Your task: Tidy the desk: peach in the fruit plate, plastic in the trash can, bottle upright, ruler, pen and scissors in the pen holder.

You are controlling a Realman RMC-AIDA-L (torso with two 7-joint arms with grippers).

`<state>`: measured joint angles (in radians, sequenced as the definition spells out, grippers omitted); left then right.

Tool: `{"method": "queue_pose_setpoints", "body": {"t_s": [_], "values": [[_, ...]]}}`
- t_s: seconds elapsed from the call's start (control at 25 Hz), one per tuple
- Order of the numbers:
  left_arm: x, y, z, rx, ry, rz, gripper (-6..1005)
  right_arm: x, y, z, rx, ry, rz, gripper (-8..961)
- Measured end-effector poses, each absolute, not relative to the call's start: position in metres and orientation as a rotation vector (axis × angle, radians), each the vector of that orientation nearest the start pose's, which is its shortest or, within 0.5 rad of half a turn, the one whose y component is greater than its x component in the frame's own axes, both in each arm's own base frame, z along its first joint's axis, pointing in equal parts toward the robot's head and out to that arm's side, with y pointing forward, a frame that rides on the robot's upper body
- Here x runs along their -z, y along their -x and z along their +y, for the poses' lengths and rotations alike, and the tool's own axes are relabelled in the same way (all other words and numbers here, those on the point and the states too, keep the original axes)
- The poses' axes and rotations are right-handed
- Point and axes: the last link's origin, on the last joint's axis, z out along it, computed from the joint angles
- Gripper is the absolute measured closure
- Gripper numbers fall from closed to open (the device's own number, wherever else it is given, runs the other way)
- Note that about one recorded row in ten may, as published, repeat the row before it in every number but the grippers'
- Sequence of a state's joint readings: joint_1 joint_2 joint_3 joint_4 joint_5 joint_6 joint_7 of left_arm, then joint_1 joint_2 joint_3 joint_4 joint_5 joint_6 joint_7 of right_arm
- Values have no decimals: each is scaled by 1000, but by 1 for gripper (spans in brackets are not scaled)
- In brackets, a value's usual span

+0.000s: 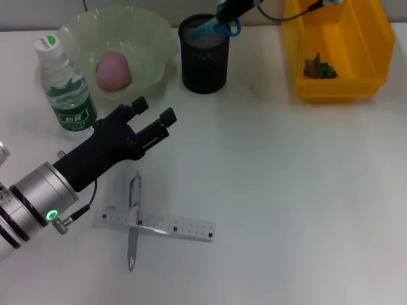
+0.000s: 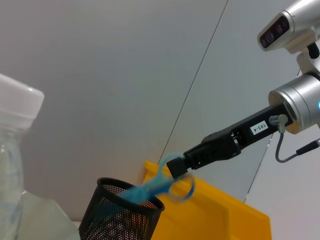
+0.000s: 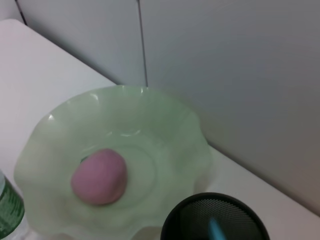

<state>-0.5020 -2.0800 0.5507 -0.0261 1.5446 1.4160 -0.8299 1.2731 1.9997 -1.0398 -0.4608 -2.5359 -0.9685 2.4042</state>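
The right gripper (image 2: 175,167), its arm tagged "103-4", is pinching the scissors (image 1: 216,27) into the far pen holder (image 1: 204,56), while the left gripper (image 1: 154,111) is hovering spread near the bottle (image 1: 65,86).

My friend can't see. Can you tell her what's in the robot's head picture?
The right claw lowers the blue scissors into the black pen holder. The pen and ruler lie crossed on the desk, near the open left claw.
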Motion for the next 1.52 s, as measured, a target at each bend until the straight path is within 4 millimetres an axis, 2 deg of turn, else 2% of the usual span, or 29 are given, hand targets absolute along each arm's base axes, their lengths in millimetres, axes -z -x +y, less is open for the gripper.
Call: {"method": "queue_pose_setpoints", "body": {"t_s": [0.24, 0.52, 0.72, 0.88, 0.92, 0.96, 1.0, 1.08, 1.12, 1.16, 1.28, 1.32, 1.36, 1.4, 1.44, 1.52], "values": [[64, 283, 292, 1119, 2186, -843, 218, 24, -77, 496, 76, 2488, 778, 762], [64, 282, 291, 1130, 2193, -839, 217, 20, -78, 496, 20, 2468, 764, 564], [61, 283, 291, 1138, 2194, -841, 218, 4, -86, 489, -139, 2410, 758, 331], [58, 284, 292, 1138, 2195, -842, 217, -8, -93, 482, -268, 2393, 783, 330], [56, 285, 293, 1131, 2199, -833, 217, -17, -100, 475, -374, 2390, 805, 330], [56, 285, 293, 1131, 2199, -833, 217, -17, -100, 475, -374, 2390, 805, 330], [55, 286, 293, 1125, 2201, -825, 217, -26, -111, 465, -504, 2388, 812, 329], [54, 287, 294, 1119, 2204, -815, 217, -30, -115, 461, -557, 2384, 806, 329], [52, 287, 295, 1113, 2204, -803, 217, -38, -131, 447, -706, 2371, 780, 321], [52, 287, 295, 1113, 2204, -803, 217, -38, -131, 447, -706, 2371, 780, 314], [49, 288, 298, 1106, 2205, -780, 218, -46, -150, 428, -881, 2364, 723, 290], [47, 287, 300, 1102, 2206, -765, 218, -51, -167, 412, -993, 2359, 700, 282], [47, 287, 300, 1102, 2206, -765, 218, -51, -167, 412, -993, 2359, 700, 275], [45, 287, 302, 1100, 2208, -750, 218, -56, -181, 398, -1087, 2353, 677, 267], [45, 287, 302, 1100, 2208, -750, 218, -56, -181, 398, -1087, 2353, 677, 259], [43, 286, 304, 1100, 2210, -736, 218, -57, -195, 383, -1157, 2368, 668, 244]]}}
